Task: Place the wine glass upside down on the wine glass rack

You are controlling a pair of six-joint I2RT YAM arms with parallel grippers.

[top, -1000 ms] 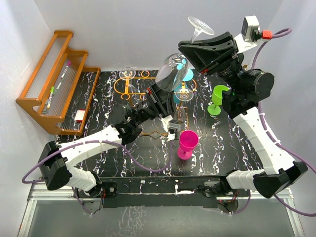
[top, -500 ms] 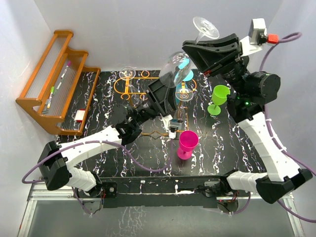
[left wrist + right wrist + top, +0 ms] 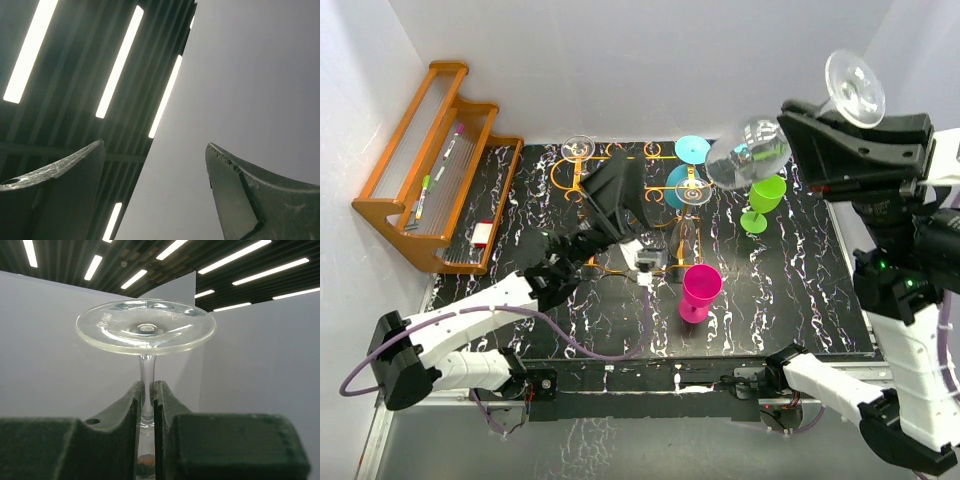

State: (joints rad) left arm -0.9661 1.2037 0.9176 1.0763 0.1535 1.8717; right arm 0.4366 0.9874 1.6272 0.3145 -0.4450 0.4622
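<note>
The jaws of the right gripper [image 3: 147,407] pinch the thin stem of the wine glass [image 3: 146,332], which is upside down: its round foot is above the jaws, its bowl below. From the top view it hangs in the air, to the right of the wine glass rack [image 3: 582,175] and near a green cup [image 3: 765,192] on the tabletop [image 3: 790,290]. The jaws of the left gripper [image 3: 155,195] are spread wide, with nothing between them.

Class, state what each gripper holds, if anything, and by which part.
The right gripper holds the wine glass by its stem, near the foot. The left gripper is open and holds nothing.
</note>
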